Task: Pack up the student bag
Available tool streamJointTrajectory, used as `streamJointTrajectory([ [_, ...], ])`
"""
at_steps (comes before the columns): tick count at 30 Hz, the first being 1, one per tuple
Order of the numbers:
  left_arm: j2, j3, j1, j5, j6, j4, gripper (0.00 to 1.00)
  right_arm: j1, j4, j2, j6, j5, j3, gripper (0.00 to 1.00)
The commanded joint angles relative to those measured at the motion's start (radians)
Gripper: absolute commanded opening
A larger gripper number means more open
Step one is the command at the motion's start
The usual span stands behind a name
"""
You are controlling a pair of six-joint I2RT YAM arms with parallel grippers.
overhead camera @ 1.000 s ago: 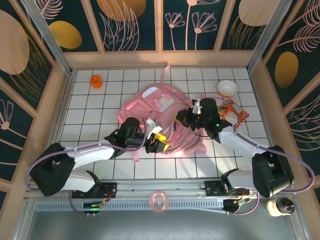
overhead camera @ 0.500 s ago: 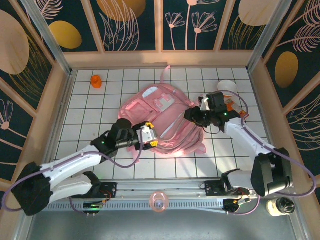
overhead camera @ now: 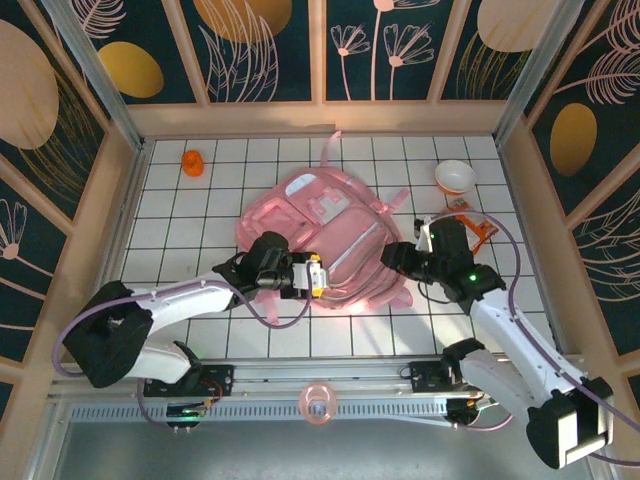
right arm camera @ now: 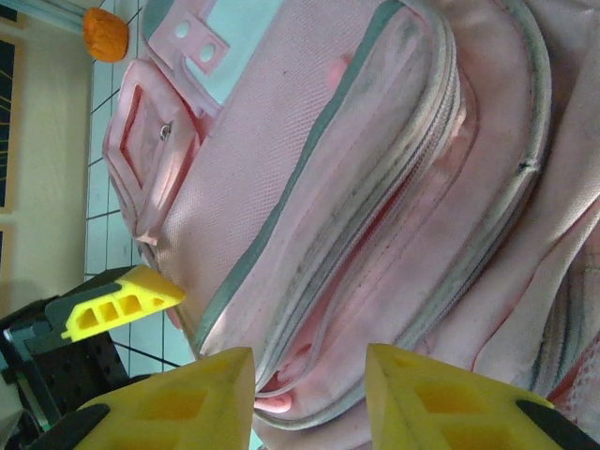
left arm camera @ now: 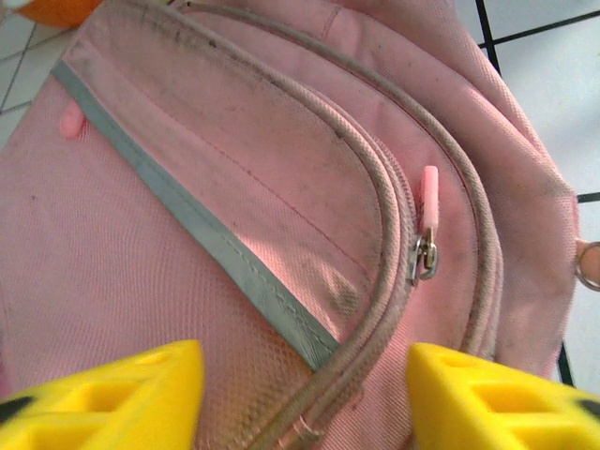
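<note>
Two pairs of yellow fingers stand apart, gripping nothing. The left gripper (left arm camera: 305, 375) hovers just over the large soft pink fabric student bag (overhead camera: 330, 225), a pink zipper pull (left arm camera: 428, 187) just ahead. The right gripper (right arm camera: 309, 375) faces the bag's gaping zip. Past it a small round white bowl (overhead camera: 455, 177) and a flat orange packet (overhead camera: 478, 228) lie unpacked, so packing seems far from finished. Since half a second ago the right gripper has drawn back to the bag's edge, while the left has moved further onto it.

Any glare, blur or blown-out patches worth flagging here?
Top external: sharp; bright patch washes out the white tiled table beside the large soft pink fabric backpack. Left wrist: pink zipper pull crisp, left yellow fingertips soft. Right wrist: backpack in focus, right yellow fingertips soft.
</note>
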Motion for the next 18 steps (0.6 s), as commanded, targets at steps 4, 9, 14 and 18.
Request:
streamJointTrajectory([
  [4, 0.065, 0.030, -0.004, 0.053, 0.001, 0.062, 0.21, 0.051, 0.144, -0.086, 0.032, 0.024, -0.095, 0.35],
  [9, 0.065, 0.055, -0.002, 0.163, -0.168, 0.064, 0.00, 0.159, 0.229, -0.130, -0.097, 0.105, -0.156, 0.35],
  [14, 0.067, 0.076, -0.002, 0.216, -0.257, 0.067, 0.00, 0.275, 0.298, -0.128, -0.143, 0.152, -0.193, 0.35],
  [18, 0.077, 0.098, -0.003, 0.222, -0.270, 0.061, 0.00, 0.374, 0.267, -0.094, -0.188, 0.245, -0.178, 0.37],
])
